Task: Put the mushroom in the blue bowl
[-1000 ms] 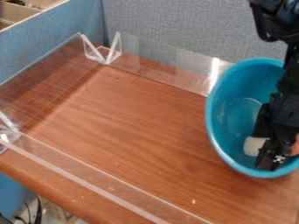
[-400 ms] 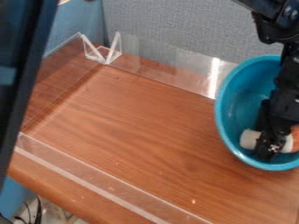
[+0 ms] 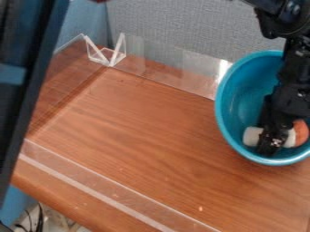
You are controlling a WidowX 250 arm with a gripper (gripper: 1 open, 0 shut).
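The blue bowl (image 3: 237, 98) sits at the right edge of the wooden table. The mushroom (image 3: 256, 137) lies on its side at the bottom of the bowl, cream stem to the left and orange cap (image 3: 298, 133) to the right. My black gripper (image 3: 277, 140) points straight down into the bowl and stands right over the mushroom's middle, hiding that part. Its fingers are spread open on either side of the mushroom. Whether they touch it I cannot tell.
The wooden table (image 3: 133, 127) is fenced by low clear plastic walls (image 3: 200, 65), with a clear bracket (image 3: 109, 50) at the back left corner. A dark blurred bar (image 3: 31, 82) close to the camera covers the left edge. A grey-blue partition stands behind.
The gripper has shifted a little up and to the left in the picture, still open over the mushroom. The bowl looks slightly shifted. A dark blurred bar has come in at the left.
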